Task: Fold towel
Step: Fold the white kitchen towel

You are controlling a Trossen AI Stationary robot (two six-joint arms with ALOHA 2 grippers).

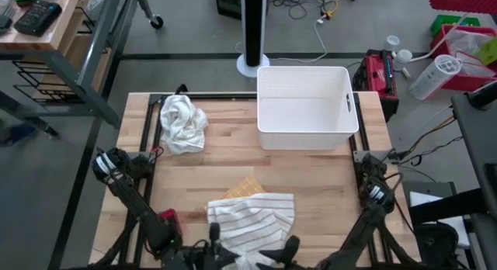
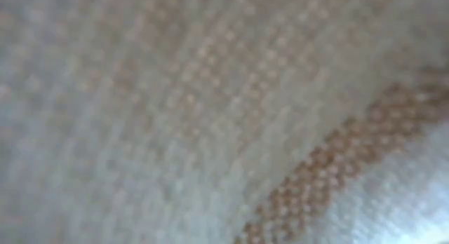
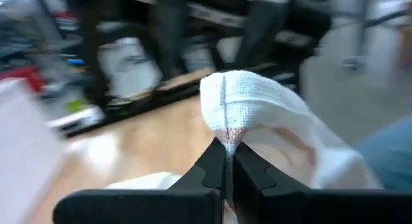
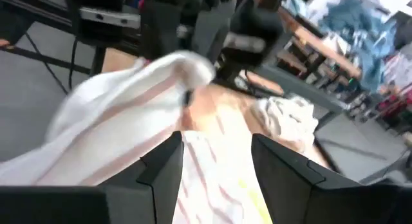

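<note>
The striped towel [image 1: 252, 219] is white with thin brown lines and lies bunched at the table's near edge, partly over a yellow cloth [image 1: 242, 186]. My left gripper [image 1: 215, 239] is at the towel's near left corner, shut on a raised fold [image 3: 226, 130]. My right gripper [image 1: 287, 248] is at the near right corner. It is open, and its fingers [image 4: 168, 161] stand beside the lifted cloth [image 4: 212, 166]. In the right wrist view the lifted peak [image 4: 187, 66] shows. The towel's weave [image 2: 210, 118] fills the low view. My left gripper pinches a raised fold of the striped towel [image 3: 225, 124] between its two fingertips, at the towel's near left corner. The cloth bulges up over the fingertips and drapes down to one side. The rest of the towel lies on the table. My right gripper's open fingers are empty, beside the lifted cloth [image 4: 212, 179]; whether they touch it, I cannot tell.
A white bin [image 1: 307, 107] stands at the far right of the table. A crumpled white towel [image 1: 182, 122] lies at the far left. Bare wood [image 1: 311, 185] lies between the bin and the striped towel.
</note>
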